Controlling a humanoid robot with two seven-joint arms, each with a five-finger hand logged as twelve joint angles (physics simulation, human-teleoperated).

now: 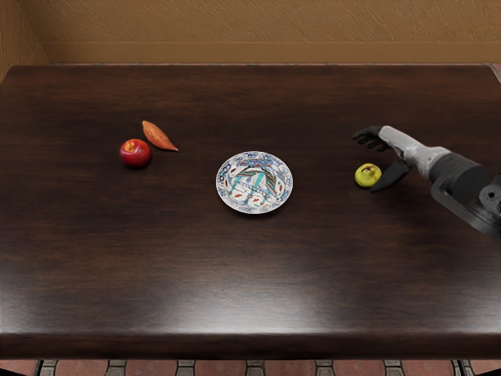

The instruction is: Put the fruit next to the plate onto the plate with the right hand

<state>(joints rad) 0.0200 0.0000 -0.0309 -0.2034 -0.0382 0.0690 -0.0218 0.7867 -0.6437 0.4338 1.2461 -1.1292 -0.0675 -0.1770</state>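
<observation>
A small yellow-green fruit [367,175] lies on the dark table to the right of the patterned plate [254,182]. My right hand [379,160] comes in from the right edge and hovers just beside the fruit, its fingers spread above and its thumb close to the fruit's right side. It is open and holds nothing. The plate carries no fruit. My left arm does not show.
A red apple [135,152] and an orange sweet potato [159,135] lie at the left of the dark wooden table [250,274]. A tan wall runs behind the table's far edge.
</observation>
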